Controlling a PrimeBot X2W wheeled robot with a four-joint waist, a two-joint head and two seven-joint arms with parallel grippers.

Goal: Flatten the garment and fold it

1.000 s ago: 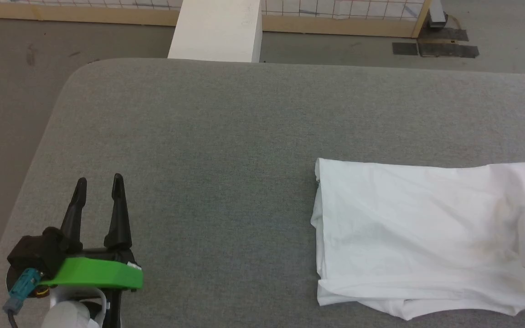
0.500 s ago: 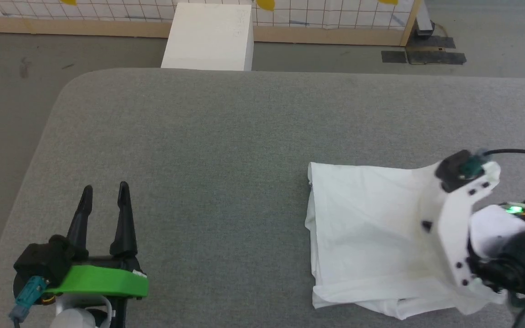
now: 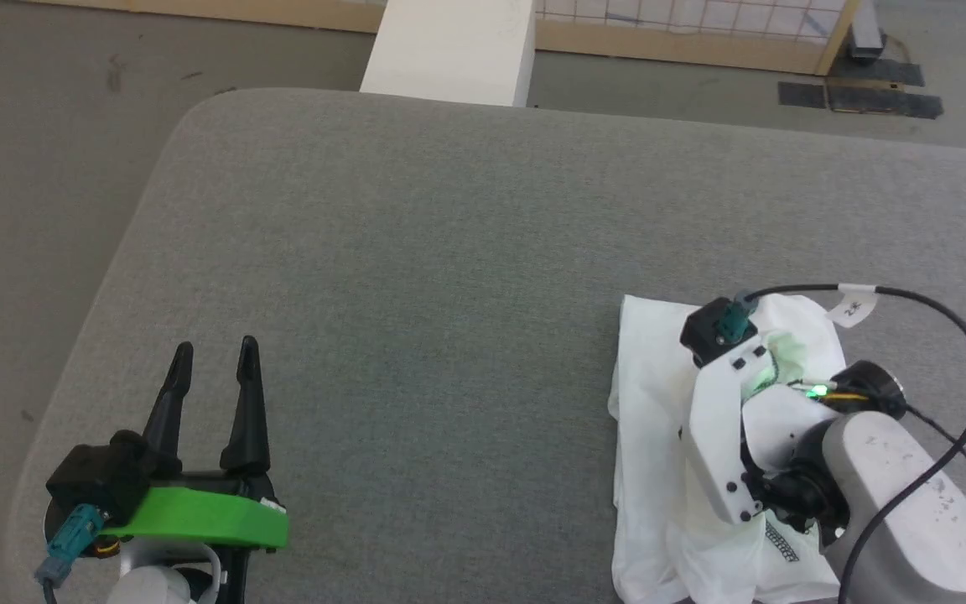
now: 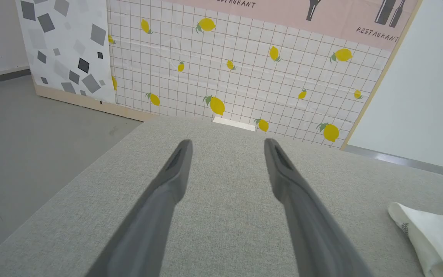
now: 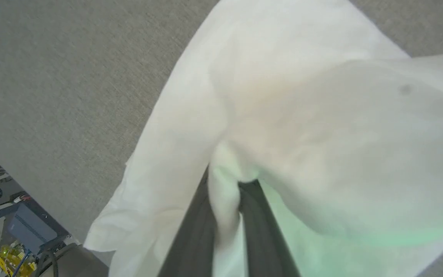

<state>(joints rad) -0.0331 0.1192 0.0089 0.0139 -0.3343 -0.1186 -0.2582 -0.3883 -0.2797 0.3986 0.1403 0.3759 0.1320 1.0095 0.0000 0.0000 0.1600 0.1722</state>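
The garment [image 3: 646, 394] is a white T-shirt lying doubled over at the right of the grey table [image 3: 449, 252], with a zigzag seam [image 3: 781, 541] showing at its near edge. In the right wrist view my right gripper [image 5: 225, 192] is shut on a pinched fold of the garment [image 5: 302, 115], which drapes away from the fingers. In the head view its white wrist bracket [image 3: 714, 436] stands over the cloth. My left gripper [image 3: 215, 348] rests open at the table's near left, nothing between its fingers [image 4: 227, 144]. A corner of the garment [image 4: 433, 238] lies far to its right.
A rigid white box [image 3: 454, 46] stands on the floor just past the table's far edge. Behind it a lemon-patterned panel [image 4: 225, 77] closes off the back. The table's rounded left corner [image 3: 189, 126] drops to grey floor. A black cable [image 3: 965, 352] loops off the right arm.
My right gripper has carried the garment's right part leftward over the rest, so the cloth is now narrower and doubled. The head camera has shifted. The left gripper has stayed put.
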